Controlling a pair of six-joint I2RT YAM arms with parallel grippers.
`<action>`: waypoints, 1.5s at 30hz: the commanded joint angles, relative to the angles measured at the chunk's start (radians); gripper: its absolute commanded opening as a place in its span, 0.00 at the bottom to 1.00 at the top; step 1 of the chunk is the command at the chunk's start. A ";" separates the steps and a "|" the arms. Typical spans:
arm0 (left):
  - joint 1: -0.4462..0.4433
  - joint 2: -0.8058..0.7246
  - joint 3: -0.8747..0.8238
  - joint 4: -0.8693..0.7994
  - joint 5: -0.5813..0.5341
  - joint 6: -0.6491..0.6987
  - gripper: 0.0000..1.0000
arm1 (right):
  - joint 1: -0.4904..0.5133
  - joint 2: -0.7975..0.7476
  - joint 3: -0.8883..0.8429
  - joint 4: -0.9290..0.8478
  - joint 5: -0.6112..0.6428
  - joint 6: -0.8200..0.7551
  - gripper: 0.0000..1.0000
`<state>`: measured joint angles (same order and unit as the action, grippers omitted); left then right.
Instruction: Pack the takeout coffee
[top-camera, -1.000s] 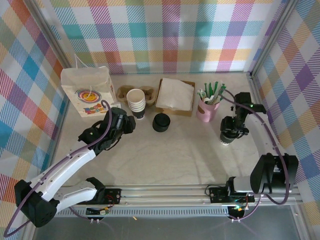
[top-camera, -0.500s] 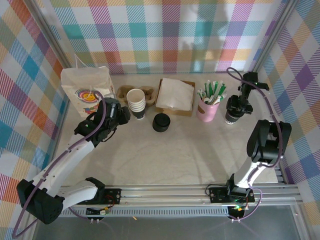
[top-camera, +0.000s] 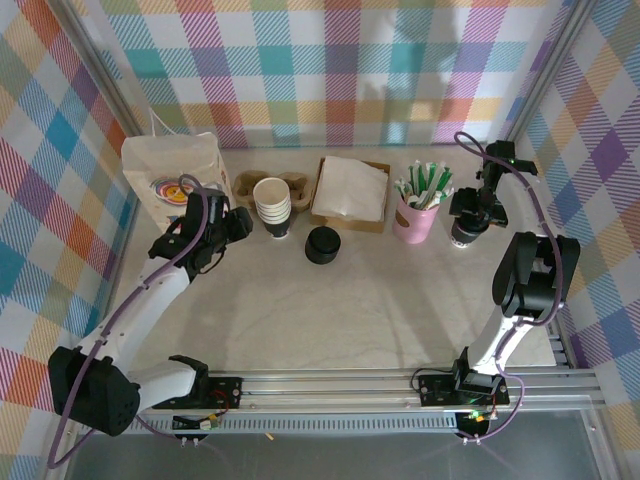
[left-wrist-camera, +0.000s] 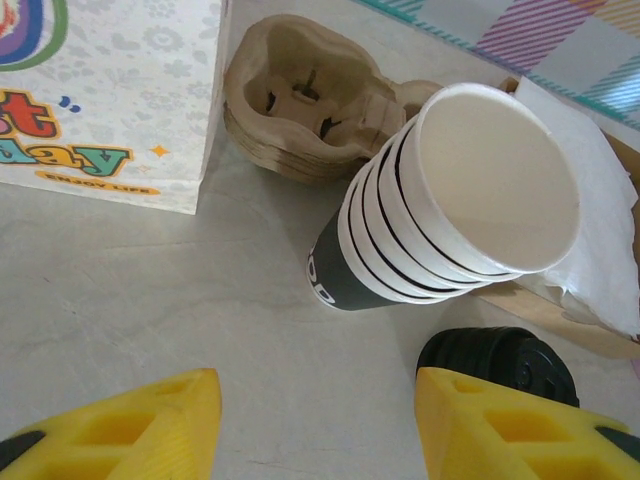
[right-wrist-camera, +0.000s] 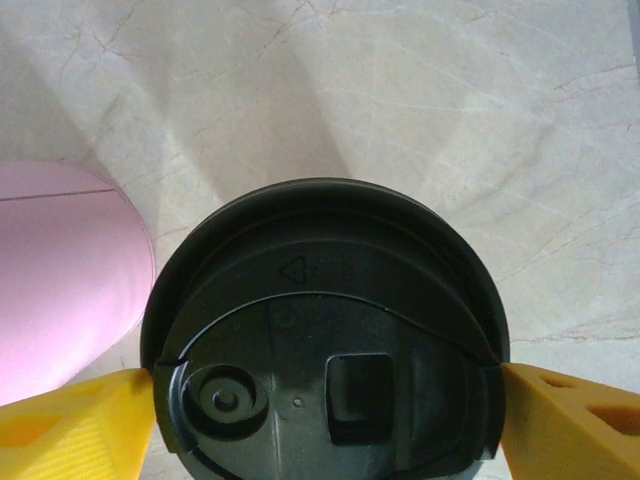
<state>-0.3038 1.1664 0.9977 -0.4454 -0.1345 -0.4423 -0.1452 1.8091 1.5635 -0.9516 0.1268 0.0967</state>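
Observation:
The takeout coffee (top-camera: 462, 233), a dark cup with a black lid (right-wrist-camera: 325, 340), stands on the table just right of the pink cup. My right gripper (top-camera: 467, 222) hovers over it. Its yellow fingertips (right-wrist-camera: 80, 420) flank the lid's rim on both sides, jaws spread wider than the lid, so the gripper (right-wrist-camera: 325, 425) is open around the cup. The white paper bag (top-camera: 175, 182) stands at the back left. My left gripper (top-camera: 232, 226) hangs open and empty (left-wrist-camera: 318, 405) over bare table between the bag (left-wrist-camera: 100, 90) and the cup stack.
A stack of lidless cups (top-camera: 272, 206) (left-wrist-camera: 450, 200), brown cup carriers (top-camera: 245, 184) (left-wrist-camera: 300, 100), a black lid stack (top-camera: 322, 244) (left-wrist-camera: 500, 362), a napkin box (top-camera: 350, 190) and the pink cup of sticks (top-camera: 414, 216) (right-wrist-camera: 60, 270) line the back. Checkered walls close the sides.
The right arm carried the coffee from mid-right back to beside the pink cup, and its jaws have since widened. The left gripper moved back and left toward the bag.

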 joint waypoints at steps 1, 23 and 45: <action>0.012 0.022 0.062 0.026 0.045 0.047 0.54 | -0.010 -0.043 -0.013 -0.068 -0.021 0.012 0.88; 0.031 0.216 0.261 0.001 0.093 -0.052 0.54 | -0.006 -0.283 0.022 -0.093 -0.024 0.002 0.89; 0.032 0.416 0.352 -0.093 0.100 -0.157 0.62 | 0.132 -0.383 0.152 -0.144 0.016 -0.068 0.87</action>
<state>-0.2844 1.5547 1.3087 -0.4892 -0.0269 -0.5880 -0.0223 1.4590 1.6756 -1.0794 0.1379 0.0456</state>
